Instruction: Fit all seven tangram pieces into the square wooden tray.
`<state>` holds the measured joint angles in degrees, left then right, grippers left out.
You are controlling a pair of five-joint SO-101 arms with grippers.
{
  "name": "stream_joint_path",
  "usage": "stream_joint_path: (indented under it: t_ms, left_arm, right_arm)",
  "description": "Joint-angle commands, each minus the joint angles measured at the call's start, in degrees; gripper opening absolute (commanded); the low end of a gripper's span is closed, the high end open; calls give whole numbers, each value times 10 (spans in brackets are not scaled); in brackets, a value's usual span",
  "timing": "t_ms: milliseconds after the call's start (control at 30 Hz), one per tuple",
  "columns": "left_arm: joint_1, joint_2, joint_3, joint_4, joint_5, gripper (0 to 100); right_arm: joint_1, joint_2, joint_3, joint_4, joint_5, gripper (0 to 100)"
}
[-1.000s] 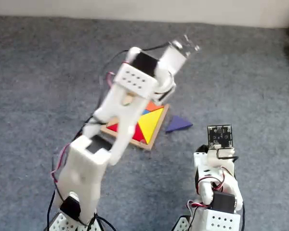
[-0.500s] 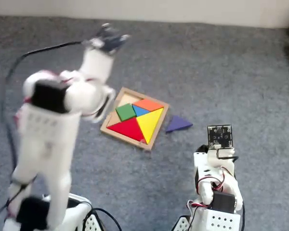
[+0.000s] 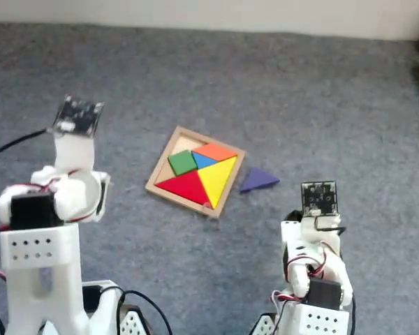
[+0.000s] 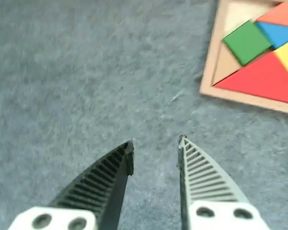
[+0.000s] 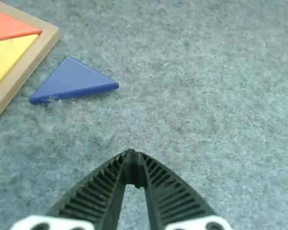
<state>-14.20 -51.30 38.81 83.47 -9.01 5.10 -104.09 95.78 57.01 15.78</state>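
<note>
Beside the wooden tray (image 3: 186, 142), on its side toward the right arm, lies the purple-blue triangle (image 3: 258, 180), flat on the grey carpet (image 3: 321, 105) and not yet in its place. Inside the tray I count five pieces: the green square (image 3: 182, 162), the orange piece (image 3: 214, 151), the small blue triangle (image 3: 204, 162), the yellow triangle (image 3: 220, 180) and the red triangle (image 3: 184, 187); bare wood shows at two corners. The loose triangle has its long edge running away from the tray, one sharp end just beside the rim and the other pointing outward. I judge that this piece is thin painted wood, so light and stiff, not fragile, but smooth and easy to slip. I would take it across the middle, one finger on the long edge and the other near the opposite corner; the sloped sides may push it out of the grip. The right gripper (image 5: 133, 153) hangs above the carpet near this triangle, farther from the tray than the piece, with its jaws closed tip to tip and nothing between them. The left gripper (image 4: 156, 140) is over the carpet on the opposite side of the tray, off the edge near the green square, with jaws moderately apart and holding nothing.
</note>
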Motion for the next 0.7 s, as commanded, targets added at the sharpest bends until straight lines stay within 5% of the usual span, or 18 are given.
stream_joint_path:
  t_ms: [0, 367, 667]
  left_arm:
    - [-44, -31, 65, -39, 0, 162]
    - [-96, -119, 330, -202, 0, 162]
    - [-111, -198, 429, -264, 0, 162]
  right_arm:
    - [3, -7, 65, -8, 1, 6]
    - [3, -7, 58, -8, 1, 101]
    - [-65, 22, -151, 101, 42, 116]
